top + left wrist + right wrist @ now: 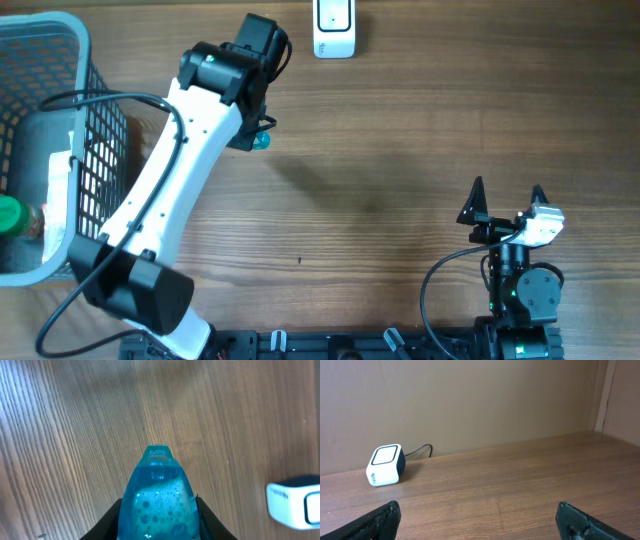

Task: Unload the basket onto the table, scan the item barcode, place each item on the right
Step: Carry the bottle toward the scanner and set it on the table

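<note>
Our left claw (159, 527) pinches the translucent blue bottle of bubbly liquid (159, 492), upper left of centre in the overhead frame, near the small white box scanner (334, 30). Our right claw (507, 192) is spread wide, empty. Pick-up seems done; we judge the scanning itself remains.

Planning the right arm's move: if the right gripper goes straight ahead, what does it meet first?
Bare table, it seems, then the back wall; the scanner sits off to the left.
</note>
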{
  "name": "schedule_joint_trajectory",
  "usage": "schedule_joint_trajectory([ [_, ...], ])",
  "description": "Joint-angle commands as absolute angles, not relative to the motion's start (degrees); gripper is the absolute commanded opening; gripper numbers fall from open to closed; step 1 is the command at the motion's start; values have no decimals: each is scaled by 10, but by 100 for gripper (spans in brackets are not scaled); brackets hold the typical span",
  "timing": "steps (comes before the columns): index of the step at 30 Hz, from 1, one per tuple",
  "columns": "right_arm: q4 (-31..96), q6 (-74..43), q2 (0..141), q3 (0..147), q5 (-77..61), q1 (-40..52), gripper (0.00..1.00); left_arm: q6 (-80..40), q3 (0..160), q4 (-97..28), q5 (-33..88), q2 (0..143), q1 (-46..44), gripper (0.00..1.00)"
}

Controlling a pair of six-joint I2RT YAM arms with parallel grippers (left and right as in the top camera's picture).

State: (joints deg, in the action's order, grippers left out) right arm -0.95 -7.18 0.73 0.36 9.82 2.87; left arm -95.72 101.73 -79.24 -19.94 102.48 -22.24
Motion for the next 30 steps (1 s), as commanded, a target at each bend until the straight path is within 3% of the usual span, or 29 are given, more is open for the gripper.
schedule_joint_trajectory([
  [1,-12,-62,5,3,89,27,100,-1000,1022,-782,-226,1058,-223,10],
  [19,-12,-62,5,3,89,27,100,-1010,1022,-741,-206,1173,-221,15],
  [23,-12,-62,5,3,89,27,100,-1010,1022,-735,-206,1173,-220,34],
  [28,-12,-62,5,3,89,27,100,-1010,1022,-738,-204,1173,-220,39],
  [30,-12,-62,5,3,89,27,100,-1010,1022,-739,-204,1173,-220,48],
])
